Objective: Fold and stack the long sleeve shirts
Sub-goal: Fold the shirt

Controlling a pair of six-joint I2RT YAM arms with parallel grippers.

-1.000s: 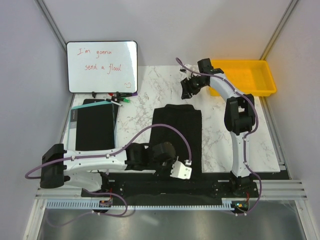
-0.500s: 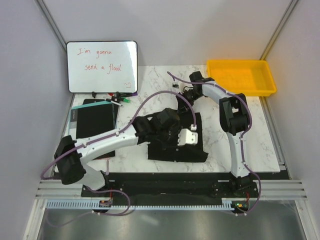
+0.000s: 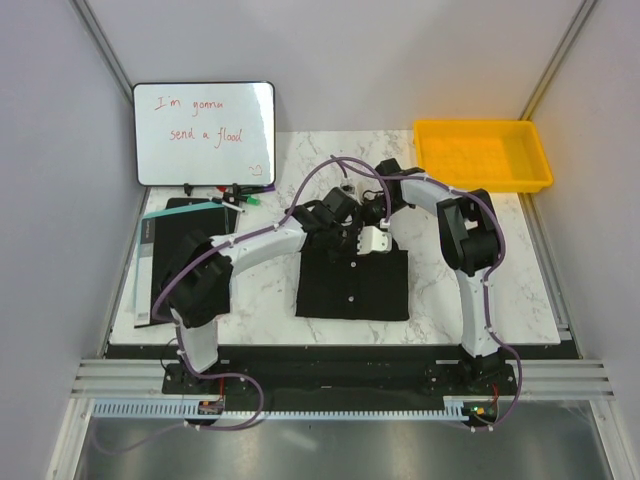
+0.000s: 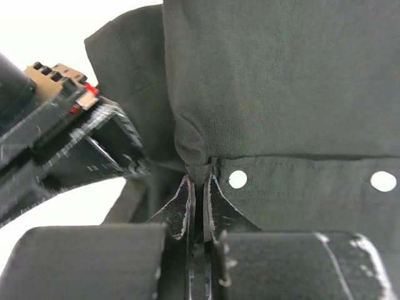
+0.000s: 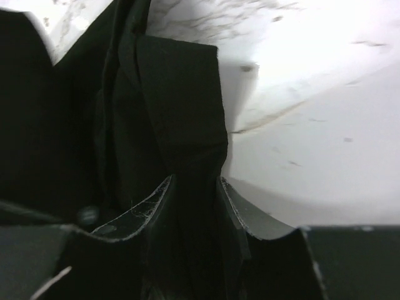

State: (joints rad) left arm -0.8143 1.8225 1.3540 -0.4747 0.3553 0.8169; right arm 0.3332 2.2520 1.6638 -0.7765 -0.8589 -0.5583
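A black long sleeve shirt (image 3: 352,287) lies folded on the marble table, its pale buttons (image 4: 237,180) showing. My left gripper (image 3: 352,243) is at the shirt's far edge. In the left wrist view it (image 4: 201,187) is shut on a pinched fold of the black cloth (image 4: 281,81). My right gripper (image 3: 366,214) is just beyond it at the same far edge. In the right wrist view it (image 5: 195,187) is closed around a thick fold of the shirt (image 5: 181,106). The right gripper's body also shows in the left wrist view (image 4: 75,137).
A flat black board with a pale edge (image 3: 190,252) lies at the left. A whiteboard (image 3: 203,132) stands at the back left with markers (image 3: 236,193) in front of it. A yellow tray (image 3: 483,153) is at the back right.
My left gripper carried the shirt's near hem up and over to the far edge, halving its length. My right gripper moved in from beyond the shirt to its far edge.
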